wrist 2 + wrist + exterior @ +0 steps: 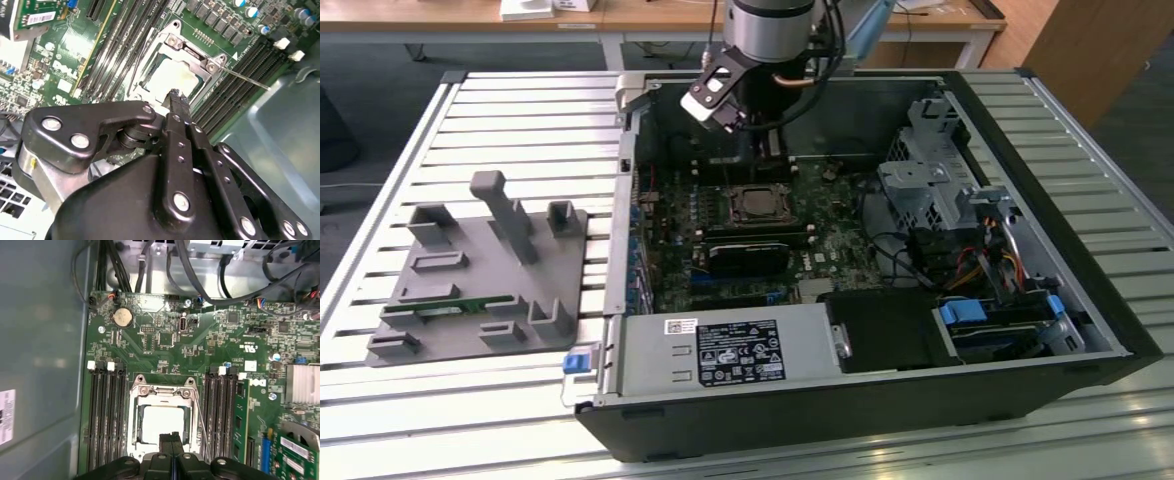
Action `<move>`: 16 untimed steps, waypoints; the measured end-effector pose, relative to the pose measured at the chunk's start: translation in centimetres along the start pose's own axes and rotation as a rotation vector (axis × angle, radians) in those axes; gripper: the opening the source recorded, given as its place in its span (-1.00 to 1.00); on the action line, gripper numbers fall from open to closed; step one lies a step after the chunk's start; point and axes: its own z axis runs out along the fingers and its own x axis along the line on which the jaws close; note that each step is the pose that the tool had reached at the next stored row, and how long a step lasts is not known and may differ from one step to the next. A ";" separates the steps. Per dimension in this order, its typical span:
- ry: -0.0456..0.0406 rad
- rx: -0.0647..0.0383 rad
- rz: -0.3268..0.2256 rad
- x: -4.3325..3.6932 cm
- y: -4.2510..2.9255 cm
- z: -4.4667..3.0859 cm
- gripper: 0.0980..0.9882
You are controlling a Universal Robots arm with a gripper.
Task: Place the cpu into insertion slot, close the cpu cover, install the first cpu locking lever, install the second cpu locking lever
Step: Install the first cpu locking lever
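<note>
The cpu [160, 422] shows its pale metal face inside the insertion slot [758, 205] on the green board; it appears again in the second wrist view [167, 80]. The cpu cover [132, 412], a silver frame, lies flat around the chip. A thin wire locking lever [200, 422] runs along one side of the socket and sticks out over the memory slots [245, 79]. My gripper [171, 437] hangs just above the socket's edge. Its two black fingers [176, 100] are pressed together with nothing between them. In the exterior view the gripper [770, 158] is inside the open case, behind the socket.
Black memory slots [107, 415] flank the socket on both sides. Cables [200, 280] cross the board's far end. In the exterior view a labelled power supply [720, 352] sits at the front, a drive cage [927, 180] on the right, and a grey parts fixture [474, 270] left of the case.
</note>
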 end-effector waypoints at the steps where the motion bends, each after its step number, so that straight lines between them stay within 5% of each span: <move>1: 0.0000 0.000 0.000 0.00 0.01 -0.26 -0.98; 6: 0.0003 0.000 -0.005 0.00 0.04 -0.81 -0.98; 16: 0.0053 0.000 -0.172 0.00 0.03 -0.82 -0.98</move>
